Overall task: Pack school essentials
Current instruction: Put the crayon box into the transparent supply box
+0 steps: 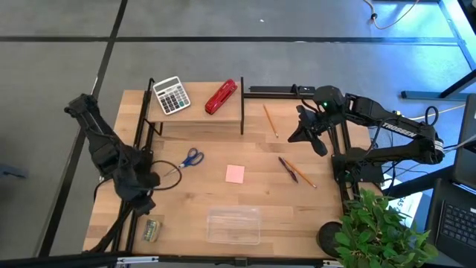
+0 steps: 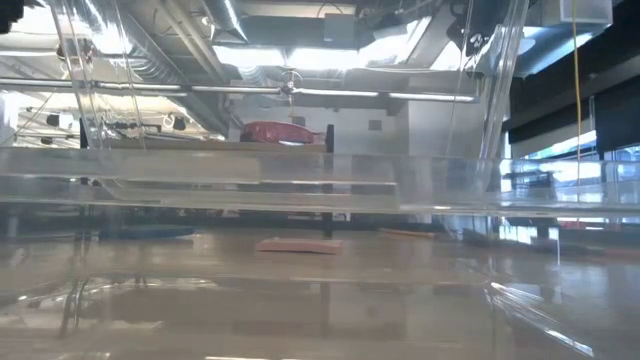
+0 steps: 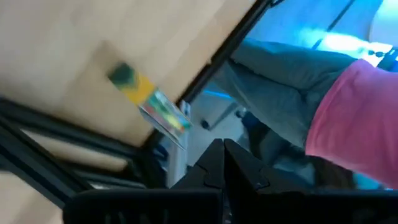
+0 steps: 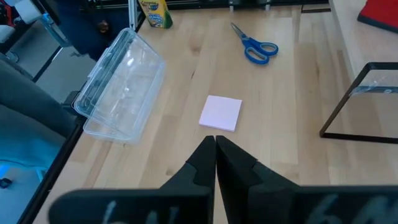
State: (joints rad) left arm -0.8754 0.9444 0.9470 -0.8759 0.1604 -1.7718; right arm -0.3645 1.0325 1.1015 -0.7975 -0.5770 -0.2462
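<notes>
The clear box (image 1: 233, 225) lay at the desk's (image 1: 193, 201) near edge, empty by the look of it, its long side along that edge; the crayon pack (image 1: 152, 230) sat to its left, near the corner. The left claw (image 1: 141, 195) hung clenched and empty near that pack but well above it, so the left arm seemed the nearer one for it. Mid-desk, the pink pad (image 1: 235, 173) lay flat just beyond the box. The right claw (image 1: 315, 138) hovered clenched and empty over the desk's right side; its wrist view looked straight at the pad (image 4: 221, 113), with the box (image 4: 120, 86) beyond it to one side, so the pad lay from that claw toward the box. The scissors (image 1: 191, 158) lay left of the pad, handles toward the far shelf, closer to the left arm. The dark pen (image 1: 288, 169) and a pencil (image 1: 300, 174) lay slanted and touching, right of the pad, close under the right claw; a second pencil (image 1: 271, 120) lay farther back. Nothing stood between these and the box. Farthest, the raised shelf (image 1: 195, 113) carried a calculator (image 1: 172, 95) and a red stapler (image 1: 222, 97).
</notes>
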